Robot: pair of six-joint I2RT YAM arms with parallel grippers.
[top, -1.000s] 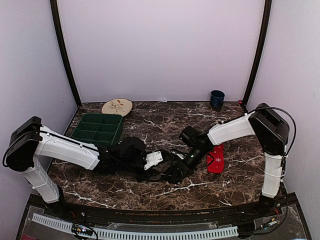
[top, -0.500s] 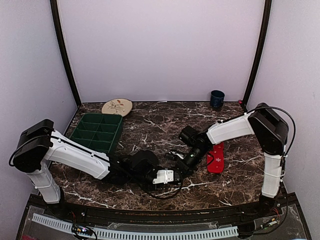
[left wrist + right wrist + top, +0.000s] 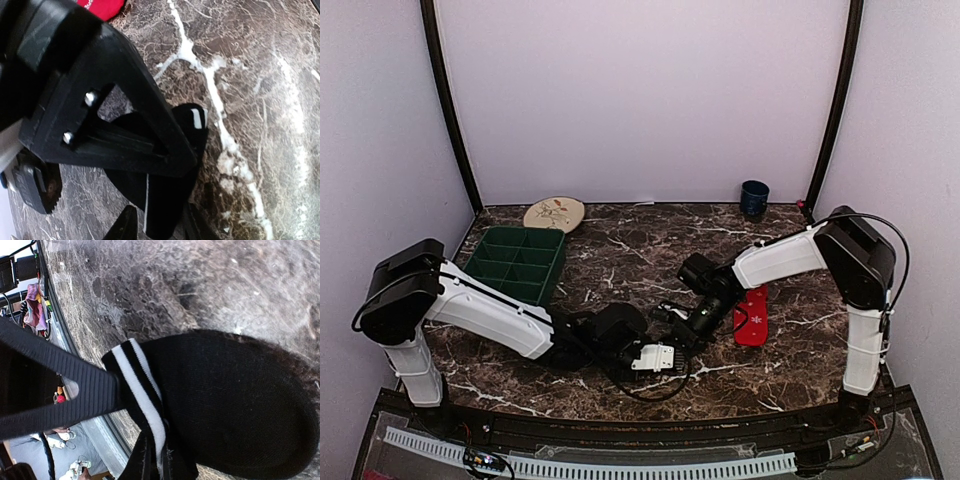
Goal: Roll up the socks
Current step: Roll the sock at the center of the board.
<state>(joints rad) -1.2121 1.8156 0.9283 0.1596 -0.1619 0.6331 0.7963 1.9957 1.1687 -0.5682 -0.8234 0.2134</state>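
Centrally, near the table's (image 3: 620, 250) front edge, the right gripper (image 3: 678, 332) is seen with its jaws drawn together on the striped cuff of the black sock (image 3: 225, 405). In the right wrist view the white bands are bunched at the fingertip, while the rounded body of the sock is spread flat on the table.

The left gripper (image 3: 117, 182) is brought in from the opposite side with its jaws standing apart. Its fingertips are set on either side of the same sock's near end, and the toothed part off to the side over bare marble belongs to the right arm. Whether the sock is touched by either fingertip cannot be told.

Just to the right of the right gripper, the red sock (image 3: 752, 316) is laid flat beside that arm's forearm, apart from the black one; white snowflakes are shown on it.

Further out, a green tray (image 3: 510, 288) is set at the left of the table, close beside the left arm. It is divided into compartments, and green floors are shown in those that can be seen. Behind it, by the back wall, a round pale plate (image 3: 554, 213) with a small painted motif is placed. At the back right, well apart from the socks, a dark blue cup (image 3: 754, 197) is stood upright; its inside cannot be made out.
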